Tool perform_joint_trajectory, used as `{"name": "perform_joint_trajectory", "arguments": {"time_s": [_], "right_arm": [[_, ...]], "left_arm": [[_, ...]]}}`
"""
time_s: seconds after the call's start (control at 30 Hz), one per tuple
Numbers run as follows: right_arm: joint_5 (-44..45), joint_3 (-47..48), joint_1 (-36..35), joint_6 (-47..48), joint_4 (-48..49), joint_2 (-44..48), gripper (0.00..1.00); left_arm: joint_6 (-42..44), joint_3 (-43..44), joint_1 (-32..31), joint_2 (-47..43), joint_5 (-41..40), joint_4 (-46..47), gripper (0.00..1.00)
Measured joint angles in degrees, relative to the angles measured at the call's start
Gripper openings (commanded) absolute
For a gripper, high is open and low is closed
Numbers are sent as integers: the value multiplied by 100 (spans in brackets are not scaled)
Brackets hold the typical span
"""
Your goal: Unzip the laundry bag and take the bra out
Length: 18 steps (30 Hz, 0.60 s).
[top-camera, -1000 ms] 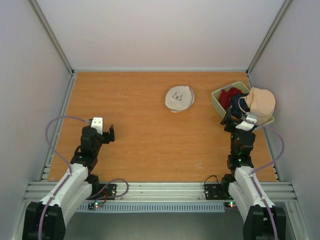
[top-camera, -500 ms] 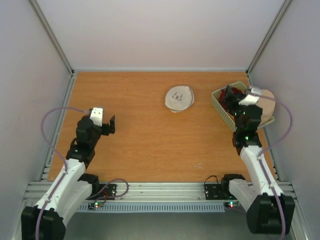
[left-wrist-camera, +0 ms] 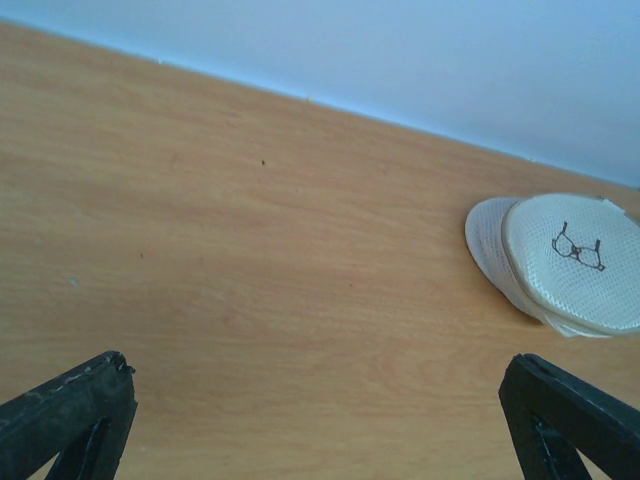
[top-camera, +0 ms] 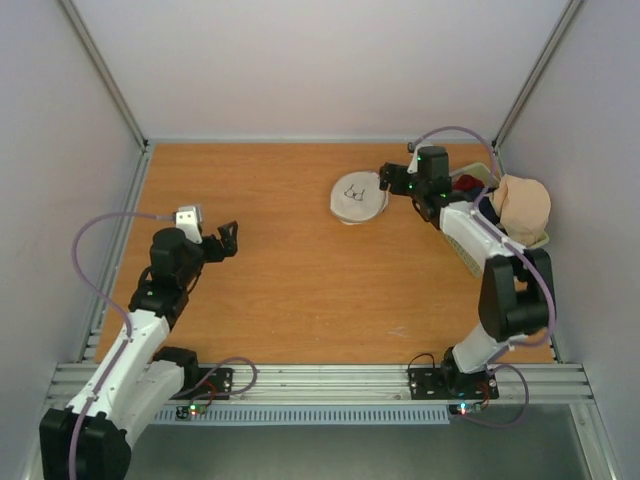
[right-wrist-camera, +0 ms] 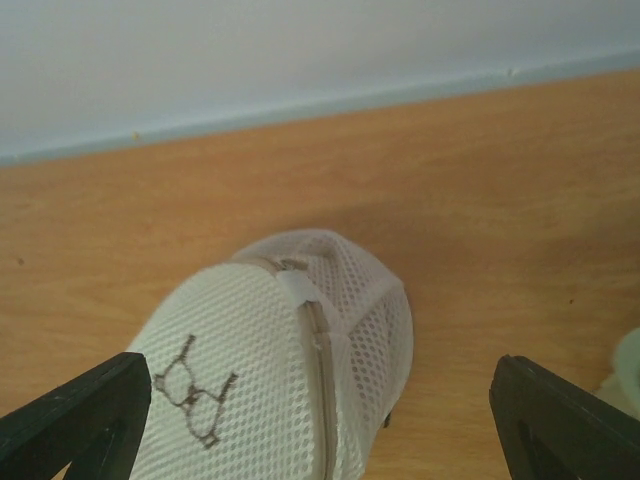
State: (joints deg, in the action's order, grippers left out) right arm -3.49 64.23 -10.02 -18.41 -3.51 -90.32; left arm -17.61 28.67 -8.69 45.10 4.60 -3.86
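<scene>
Now the laundry bag is seen lying flat on the wooden table, close to the far edge and a bit right of the middle. Its face with the small black glasses mark is turned up. A zip is seen running across the mesh, and it looks closed.

The right gripper is held just beside the right side of the bag, well above the table. Its fingers are spread wide apart and nothing is held between them. The bag is not touched.

The left gripper is held well apart from the bag, over the left side of the table. Its fingers are wide apart too, and nothing is gripped.

A green basket is set in the far right corner, with a red cloth inside it. A big pale peach garment is piled at the right edge of the basket.
</scene>
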Motion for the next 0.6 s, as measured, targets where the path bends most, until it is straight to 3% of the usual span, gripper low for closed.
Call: {"name": "perform_joint_trajectory", "arguments": {"time_s": [0.33, 0.47, 0.6], "right_arm": [[-457, 1071, -7, 105, -719, -1593, 81], [-673, 1073, -4, 138, -866, -1746, 66], [-811, 1088, -7, 179, -935, -1899, 35]], "left_arm": [[-256, -291, 0, -50, 188, 90, 99], [-254, -343, 0, -57, 210, 208, 99], [-254, -380, 0, -55, 210, 264, 99]]}}
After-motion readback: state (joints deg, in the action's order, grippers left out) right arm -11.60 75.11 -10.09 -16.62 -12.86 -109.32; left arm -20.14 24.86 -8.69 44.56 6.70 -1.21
